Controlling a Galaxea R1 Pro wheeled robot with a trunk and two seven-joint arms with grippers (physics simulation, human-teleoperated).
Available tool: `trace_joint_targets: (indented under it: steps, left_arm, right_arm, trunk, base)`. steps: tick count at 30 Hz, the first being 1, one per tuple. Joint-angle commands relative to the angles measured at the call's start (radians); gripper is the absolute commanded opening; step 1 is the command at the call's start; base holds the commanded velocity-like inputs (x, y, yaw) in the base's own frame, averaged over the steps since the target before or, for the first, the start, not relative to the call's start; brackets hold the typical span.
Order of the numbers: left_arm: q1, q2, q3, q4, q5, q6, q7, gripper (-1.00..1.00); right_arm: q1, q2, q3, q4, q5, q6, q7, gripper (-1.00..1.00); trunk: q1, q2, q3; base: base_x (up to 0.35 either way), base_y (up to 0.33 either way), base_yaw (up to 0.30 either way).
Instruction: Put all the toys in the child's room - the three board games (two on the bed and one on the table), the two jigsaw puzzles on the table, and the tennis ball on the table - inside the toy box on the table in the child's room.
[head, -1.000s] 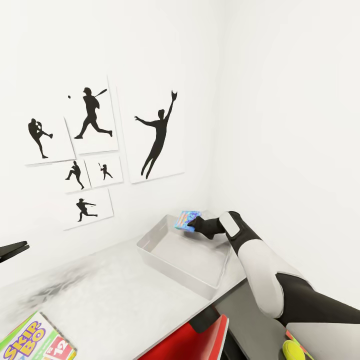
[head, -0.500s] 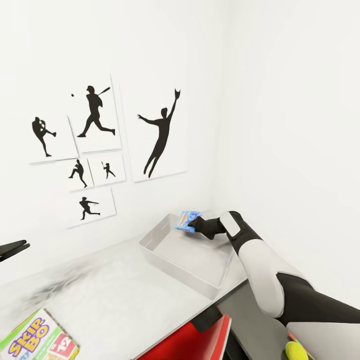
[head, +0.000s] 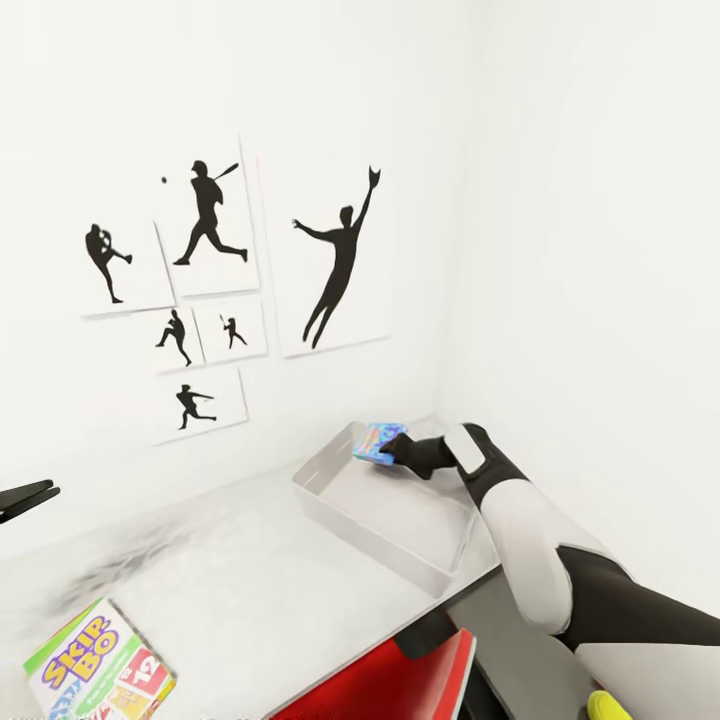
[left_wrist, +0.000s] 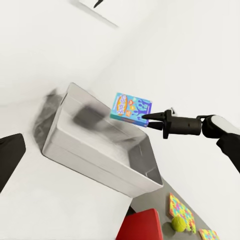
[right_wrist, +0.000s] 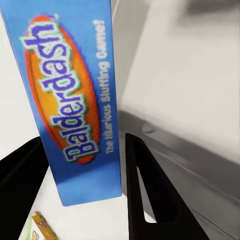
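Since earlier: head camera has swung, so the wall prints and toy box sit further right in its picture; the right arm still holds the Balderdash box over the toy box's far corner, much as before.
Right tool (head: 393, 452): pinching the Balderdash box (head: 378, 441) by one end; the right wrist view shows a dark finger (right_wrist: 142, 180) on each side of the blue box (right_wrist: 75, 95), pressed against it, with the printed title readable, which the head view is too small to give.
Balderdash box: in the air, above the toy box's far end, near the room corner; the left wrist view shows it (left_wrist: 131, 109) clear of the toy box floor, with its dark shadow on that floor.
Toy box (head: 345, 528): grey open tray on the bench (head: 230, 590), near the bench's right edge; the left wrist view shows its inside (left_wrist: 102, 162) holding no toys.
Left tool (head: 25, 497): dark tip at the head view's left edge; cannot tell whether it is spread or closed.
Skip-Bo box (head: 100, 670): flat on the bench's near left corner, well apart from the toy box.
Left wrist view extras: tennis ball (left_wrist: 179, 223) and two jigsaw puzzles (left_wrist: 181, 210) on a lower grey surface beyond the toy box.
Red chair (head: 400, 685): just below the bench edge.
Wall prints (head: 335, 260): black baseball silhouettes.
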Motion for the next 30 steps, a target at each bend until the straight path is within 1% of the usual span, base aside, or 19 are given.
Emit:
trace_joint_targets:
  steps: [1, 7, 12, 18, 30]
  left_arm:
    - [-0.001, 0.000, 0.000, 0.000, -0.002, 0.011, -0.005, 1.00]
    - [-0.001, -0.001, -0.001, 0.000, -0.002, 0.011, -0.005, 1.00]
    - [-0.001, -0.001, -0.001, 0.000, -0.002, 0.011, -0.005, 1.00]
    - [-0.001, 0.000, -0.001, 0.000, -0.002, 0.011, -0.005, 1.00]
    - [-0.001, 0.000, -0.001, 0.000, -0.002, 0.011, -0.005, 1.00]
  right_arm:
    - [0.000, 0.000, -0.010, -0.002, -0.006, 0.004, -0.004, -1.00]
    - [0.002, -0.001, -0.017, -0.002, -0.006, 0.004, -0.004, -1.00]
    - [0.002, -0.001, -0.017, -0.002, -0.005, 0.004, -0.004, -1.00]
    - [0.002, 0.002, -0.016, -0.002, -0.005, 0.005, -0.004, -1.00]
    - [0.002, 0.004, -0.016, -0.002, -0.004, 0.005, -0.004, -1.00]
  trunk:
    - [0.001, -0.003, -0.003]
    - [0.001, -0.003, -0.005]
    - [0.001, -0.003, -0.009]
    - [0.001, -0.003, -0.011]
    - [0.001, -0.003, -0.028]
  base:
    - [0.000, 0.000, 0.054]
    - [0.000, 0.000, 0.013]
    - [0.000, 0.000, -0.099]
    - [0.000, 0.000, -0.028]
    - [0.000, 0.000, -0.002]
